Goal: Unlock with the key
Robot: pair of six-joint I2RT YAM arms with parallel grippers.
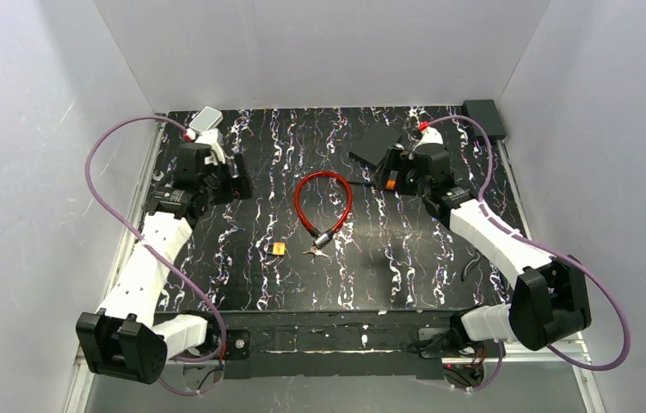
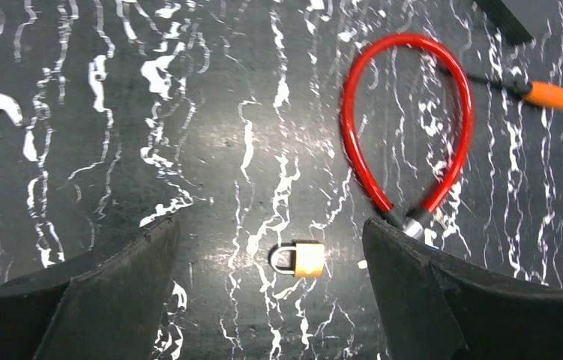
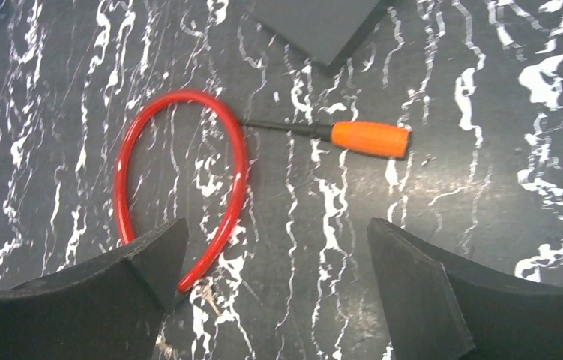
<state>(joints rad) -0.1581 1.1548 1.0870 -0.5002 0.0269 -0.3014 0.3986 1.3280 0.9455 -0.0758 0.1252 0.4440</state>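
Top external view: the key [image 1: 315, 252] lies beside the red cable lock's [image 1: 323, 200] black end, 4 o'clock from the left gripper [image 2: 271, 225] and 7 o'clock from the right gripper [image 3: 274, 225]. Both grippers gape wide and empty, about equally near. The key's axis is unclear.

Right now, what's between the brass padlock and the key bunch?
Nothing. In the top view, only bare tabletop separates the padlock from the key.

Key [image 1: 316, 252]: tiny silvery bunch, flat on table [image 1: 405, 284], beside cable lock [image 1: 297, 200] black end, near brass padlock [image 1: 278, 249]
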